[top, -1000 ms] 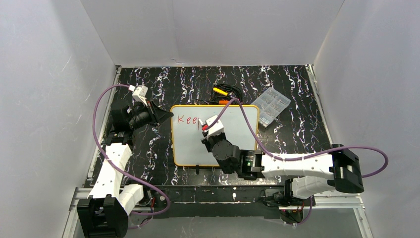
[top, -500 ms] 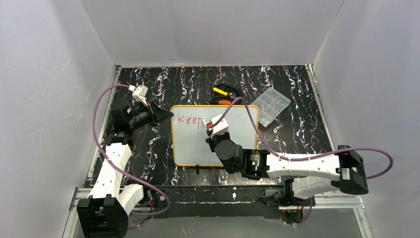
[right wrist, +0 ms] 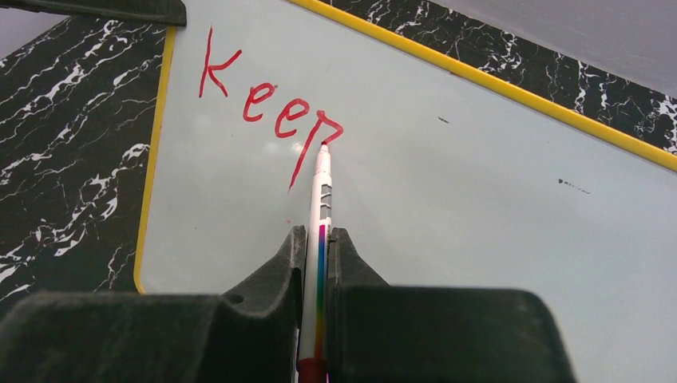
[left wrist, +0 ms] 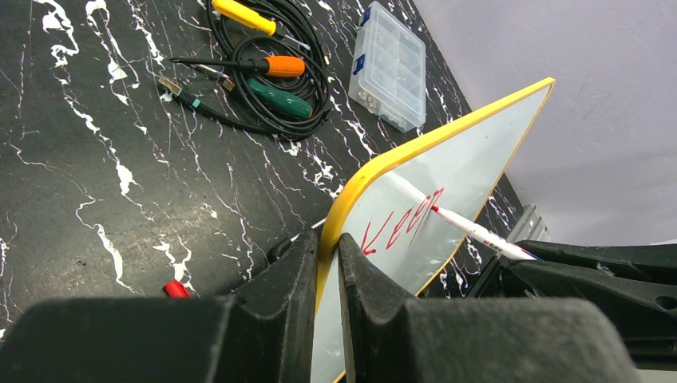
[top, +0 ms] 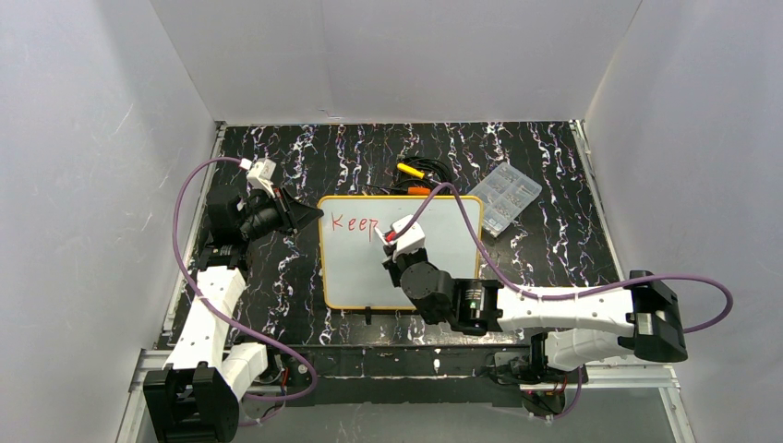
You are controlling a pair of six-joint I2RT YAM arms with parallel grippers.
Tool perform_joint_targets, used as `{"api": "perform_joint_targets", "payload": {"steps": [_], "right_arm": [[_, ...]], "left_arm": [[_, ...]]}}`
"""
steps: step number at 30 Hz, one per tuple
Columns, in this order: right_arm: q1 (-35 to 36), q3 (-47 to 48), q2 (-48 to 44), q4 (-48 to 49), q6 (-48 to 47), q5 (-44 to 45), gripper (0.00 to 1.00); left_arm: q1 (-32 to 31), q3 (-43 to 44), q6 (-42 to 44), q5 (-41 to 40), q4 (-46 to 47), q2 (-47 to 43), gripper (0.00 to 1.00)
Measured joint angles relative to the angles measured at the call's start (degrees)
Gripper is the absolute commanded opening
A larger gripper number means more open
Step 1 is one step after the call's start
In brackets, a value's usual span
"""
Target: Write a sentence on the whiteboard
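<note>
Mid-table, the right gripper point(right wrist: 318, 236) is clenched on the marker point(right wrist: 321, 187). The marker's long axis points toward the far edge of the whiteboard point(right wrist: 479, 207), with its tip on the "p" of the 1-word sentence point(right wrist: 267, 108). Bare board lies rightward. The left gripper point(left wrist: 327, 249) pinches the board's left rim.

Left pincer point(left wrist: 327, 249) and right pincer point(right wrist: 318, 237) both clamped (right arm point(top: 563, 310) stretched inward).

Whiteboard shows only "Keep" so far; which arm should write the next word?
Right: the right gripper holds the marker, tip at "Keep"; the left gripper clamps the edge of the whiteboard.
</note>
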Motion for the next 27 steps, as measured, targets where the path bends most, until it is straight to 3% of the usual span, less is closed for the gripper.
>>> {"api": "perform_joint_targets", "payload": {"steps": [19,27], "right_arm": [[0.46,0.0,2.16,2.78,-1.77,-2.62,0.01],[0.46,-0.04,-3.98,-0.31,-2.29,-5.51,0.01]], "left_arm": [[0.0,0.0,0.04,-0.04,-0.02,0.0,0.0],[0.0,0.0,0.04,-0.04,-0.02,0.0,0.0]]}}
